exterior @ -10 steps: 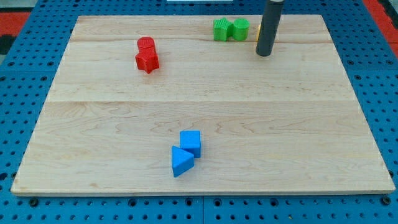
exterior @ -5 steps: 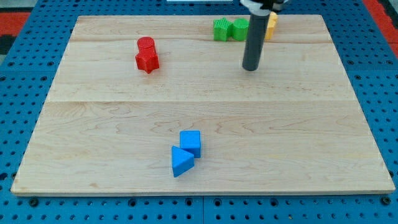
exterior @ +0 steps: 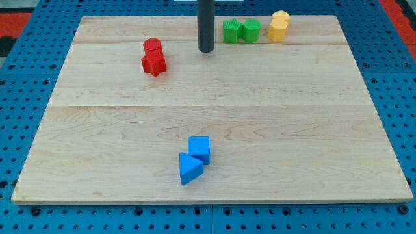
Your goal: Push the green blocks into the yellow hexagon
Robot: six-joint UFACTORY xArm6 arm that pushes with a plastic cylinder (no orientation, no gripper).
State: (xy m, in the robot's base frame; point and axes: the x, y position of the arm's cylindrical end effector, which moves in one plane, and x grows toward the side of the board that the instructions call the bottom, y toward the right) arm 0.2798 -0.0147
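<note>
Two green blocks sit side by side near the view's top: a ridged one [exterior: 231,31] on the left and a round one [exterior: 251,30] on the right, touching each other. Two yellow blocks stand to their right, a hexagon [exterior: 278,30] with a second yellow block [exterior: 281,17] just behind it. A small gap separates the green pair from the yellow hexagon. My tip [exterior: 206,49] rests on the board left of the ridged green block, a short gap away.
A red cylinder [exterior: 152,46] and a red star-shaped block [exterior: 154,63] stand together at the upper left. A blue cube [exterior: 199,149] and a blue triangular block [exterior: 190,169] sit together near the view's bottom. The wooden board [exterior: 364,130] lies on a blue pegboard.
My tip has moved from right of the green blocks, in front of the yellow ones, across to the left of the green pair. No block has moved.
</note>
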